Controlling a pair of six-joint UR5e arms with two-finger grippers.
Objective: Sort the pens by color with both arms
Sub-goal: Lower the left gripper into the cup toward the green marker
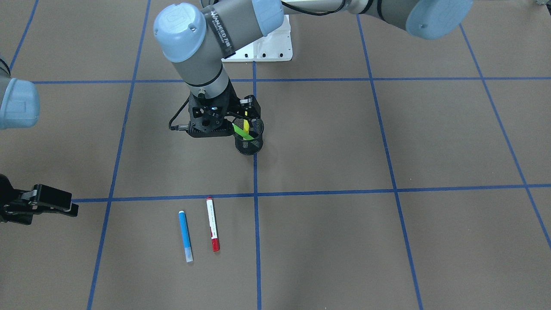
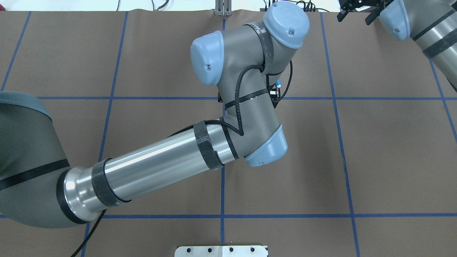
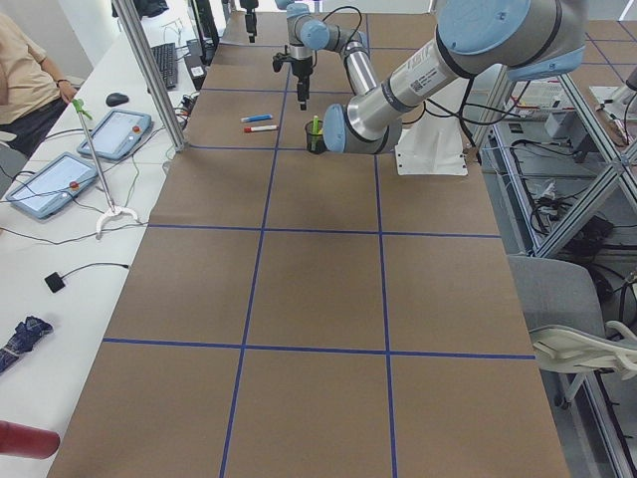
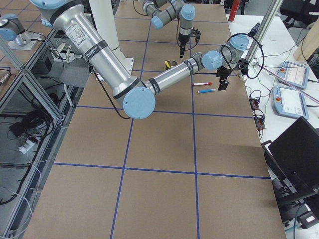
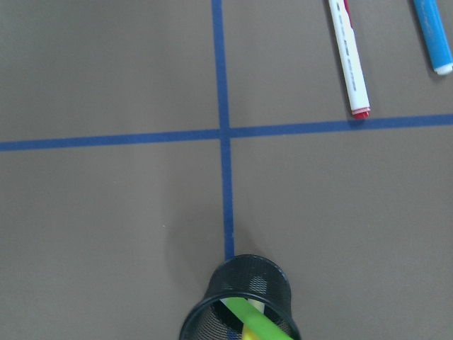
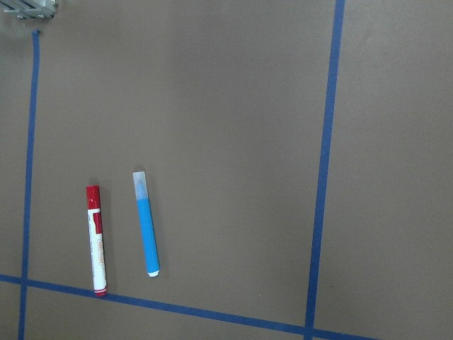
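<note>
A black mesh cup [image 1: 249, 145] stands on the brown table and holds a green pen [image 1: 240, 130] and a yellow pen [image 1: 246, 126]. In the left wrist view the cup [image 5: 212, 294] sits at the bottom edge with the green pen [image 5: 256, 321] leaning out. My left gripper [image 1: 256, 113] hovers above the cup, apart from the pens, and looks open and empty. A blue pen [image 1: 185, 236] and a red pen [image 1: 212, 224] lie side by side on the table. They also show in the right wrist view, blue pen [image 6: 147, 227] and red pen [image 6: 97, 241]. My right gripper [image 2: 355, 18] is open and empty, off to the side of them.
Blue tape lines [image 1: 255, 193] divide the table into squares. The white pedestal plate [image 1: 271, 47] is at the robot's base. My left forearm [image 2: 160, 164] hides the cup in the overhead view. An operators' bench with tablets [image 3: 119, 129] runs along the table's far side.
</note>
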